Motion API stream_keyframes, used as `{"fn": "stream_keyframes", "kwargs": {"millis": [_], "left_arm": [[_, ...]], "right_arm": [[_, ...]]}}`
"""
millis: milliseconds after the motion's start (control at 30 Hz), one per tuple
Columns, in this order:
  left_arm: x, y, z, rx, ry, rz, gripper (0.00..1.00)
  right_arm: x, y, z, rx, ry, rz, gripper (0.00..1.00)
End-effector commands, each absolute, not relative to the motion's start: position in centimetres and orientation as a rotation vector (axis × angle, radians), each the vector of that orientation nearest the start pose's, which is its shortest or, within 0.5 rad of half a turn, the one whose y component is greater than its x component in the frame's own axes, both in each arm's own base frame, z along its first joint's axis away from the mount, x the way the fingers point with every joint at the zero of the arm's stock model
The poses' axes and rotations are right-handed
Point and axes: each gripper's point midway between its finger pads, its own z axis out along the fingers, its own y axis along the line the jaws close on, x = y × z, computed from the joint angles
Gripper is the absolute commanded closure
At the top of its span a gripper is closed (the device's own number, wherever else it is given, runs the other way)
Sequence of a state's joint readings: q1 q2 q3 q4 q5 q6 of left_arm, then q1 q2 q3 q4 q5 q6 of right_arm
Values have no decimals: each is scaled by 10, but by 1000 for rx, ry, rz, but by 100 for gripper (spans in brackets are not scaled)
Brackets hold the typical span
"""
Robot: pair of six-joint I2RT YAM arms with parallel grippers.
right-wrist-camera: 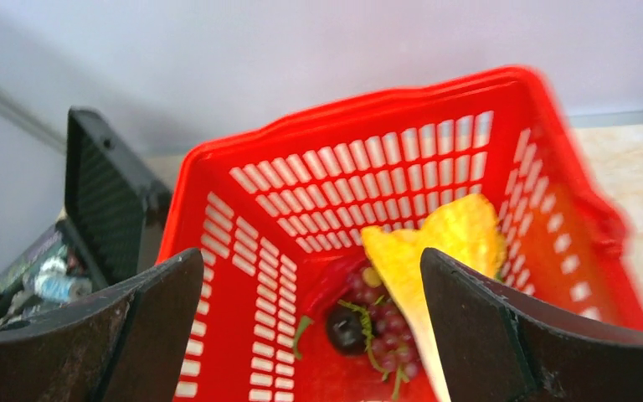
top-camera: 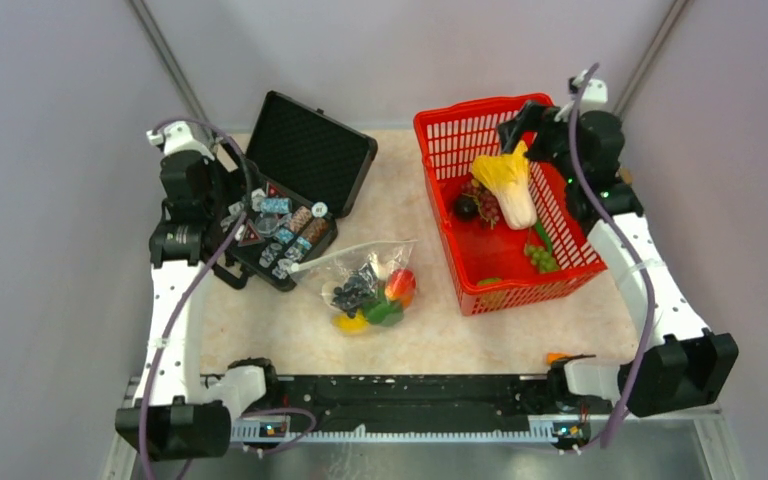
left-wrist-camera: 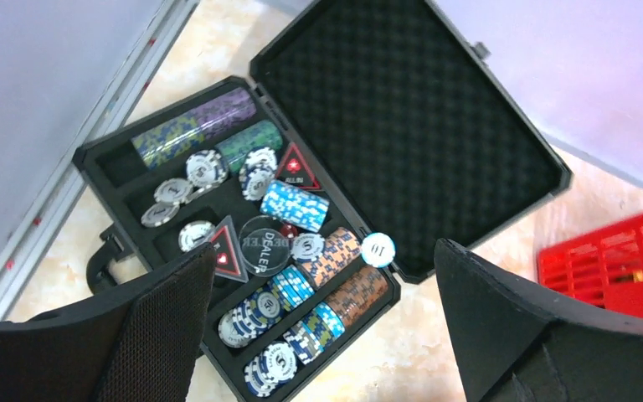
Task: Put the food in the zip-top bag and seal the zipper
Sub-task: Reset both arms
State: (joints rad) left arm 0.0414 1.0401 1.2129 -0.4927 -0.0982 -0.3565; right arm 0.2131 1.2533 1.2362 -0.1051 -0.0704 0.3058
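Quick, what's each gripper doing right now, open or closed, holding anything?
Left gripper: open, holding nothing, above the poker chip case.
Right gripper: open, holding nothing, above the red basket.

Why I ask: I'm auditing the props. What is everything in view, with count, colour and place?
bag: one, clear, mid-table, between case and basket
toy food: several pieces, red, yellow, green, dark, inside bag
basket: one, red, far right
cabbage: one, yellow-white, in basket
dark grapes: one bunch, purplish, in basket beside cabbage
green grapes: one bunch, green, basket's near right side
case: one, black, open, far left
poker chips: many, mixed colours, in case
table: one, beige
left arm: one, white and black, over case, jaws open
right arm: one, white and black, over basket's far side, jaws open
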Motion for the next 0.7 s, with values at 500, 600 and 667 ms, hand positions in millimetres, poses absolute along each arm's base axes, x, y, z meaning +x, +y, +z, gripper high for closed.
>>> {"fn": "stream_keyframes", "kwargs": {"millis": [500, 600, 667], "left_arm": [[307, 49, 329, -689, 1693, -78, 1], [306, 52, 330, -693, 1693, -58, 1], [306, 53, 330, -698, 1692, -58, 1]], "right_arm": [[354, 81, 410, 37, 1550, 508, 1], [364, 78, 395, 66, 1637, 483, 1], [369, 77, 388, 76, 1673, 476, 1]]}}
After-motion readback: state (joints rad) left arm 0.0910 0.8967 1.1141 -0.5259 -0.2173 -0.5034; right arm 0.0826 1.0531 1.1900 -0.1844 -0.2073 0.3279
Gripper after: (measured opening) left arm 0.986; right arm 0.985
